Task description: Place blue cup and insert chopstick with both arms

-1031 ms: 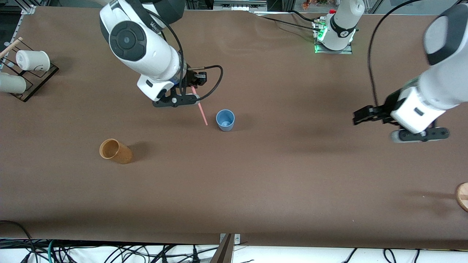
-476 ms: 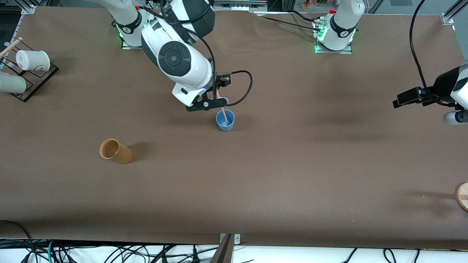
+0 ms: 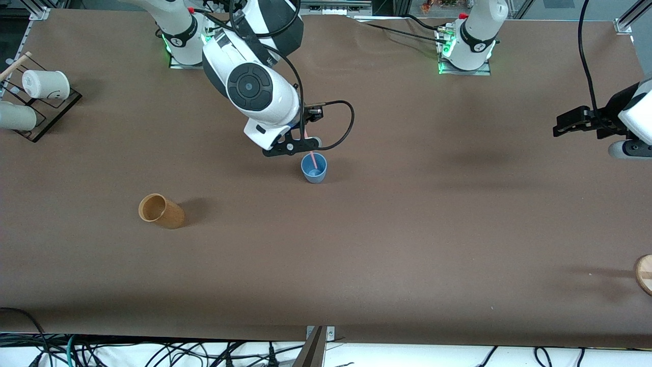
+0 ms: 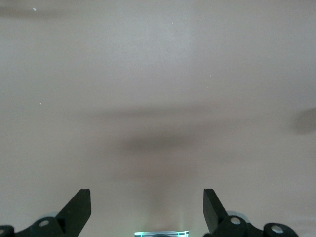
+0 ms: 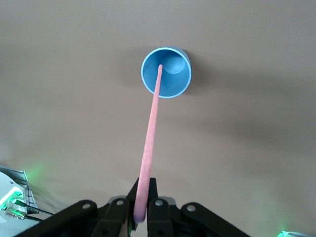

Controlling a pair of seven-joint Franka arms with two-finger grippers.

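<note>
Since a second earlier, the right arm had swung across from beside the blue cup (image 3: pixel 314 167) to a spot over it, so that the pink chopstick (image 3: pixel 311 155), whose tip had hung over the bare worktop (image 3: pixel 387 244) next to the cup, now reached down into the cup's mouth. The left arm had drawn back toward its own end of the worktop over the same second.

The right end effector (image 3: pixel 304 136) was clenched on the upper end of the chopstick, just above the cup. In the right wrist view the chopstick (image 5: pixel 150 143) ran from between the closed fingers (image 5: pixel 154 197) down to the cup (image 5: pixel 166 72), with its lower tip inside the rim against the light blue interior. The cup stood upright near the middle of the worktop, a little toward the right arm's end.

The left end effector (image 3: pixel 573 124) was released and empty, with its fingers (image 4: pixel 78 210) spread wide over bare worktop near the left arm's end, where that arm waited.

A tan cup (image 3: pixel 161 210) stood upright on the worktop, nearer the front camera than the blue cup and closer to the right arm's end. Two white paper cups (image 3: pixel 45 84) sat on a dark rack (image 3: pixel 51 114) at the edge of that same end. A round wooden object (image 3: pixel 645 273) showed partly at the edge of the left arm's end.
</note>
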